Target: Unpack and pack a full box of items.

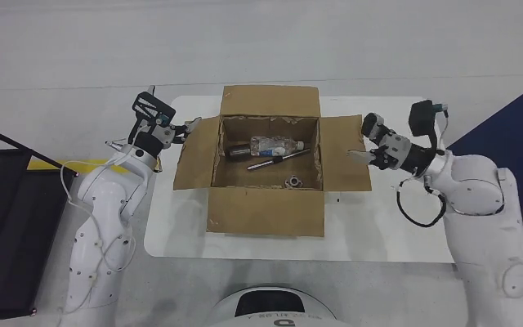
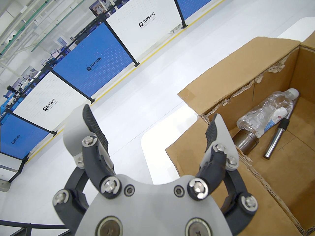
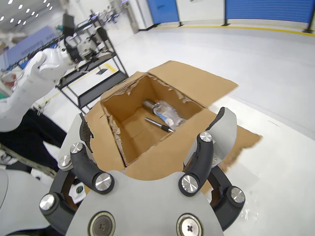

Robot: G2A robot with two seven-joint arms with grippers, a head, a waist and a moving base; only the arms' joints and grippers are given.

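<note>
**Beside the open box, both claws wide and empty**

At the left side of the box, the left claw (image 1: 189, 125) (image 2: 151, 116) hangs with its two fingers spread wide and nothing between them. It sits just off the far corner of the left flap, close to the cardboard; I cannot tell whether it touches. Over on the right side, the right claw (image 1: 357, 153) (image 3: 152, 117) is spread just as wide and holds nothing either. It hovers above the right flap and points in toward the box.

Between the two claws stands the cardboard box (image 1: 265, 211) (image 2: 221, 74) (image 3: 196, 84), upright in the middle of the white table (image 1: 392, 233) (image 2: 157, 158), with all four flaps folded outward. The inner edges of the flaps are torn and ragged.

Down on the box floor, a crumpled clear plastic bottle (image 1: 276, 146) (image 2: 265, 114) (image 3: 168, 115) lies on its side along the far wall, its white cap to the right. A short metal cylinder (image 1: 239, 150) (image 2: 246, 143) (image 3: 148, 104) lies at the bottle's left end, touching or almost touching it. Just on the near side of the bottle, a slim metal rod (image 1: 276, 159) (image 2: 275, 140) (image 3: 157, 124) with a black band around its middle lies at a slant. Nearer still, apart from the rest, sits a small metal fitting (image 1: 292, 179).
</note>
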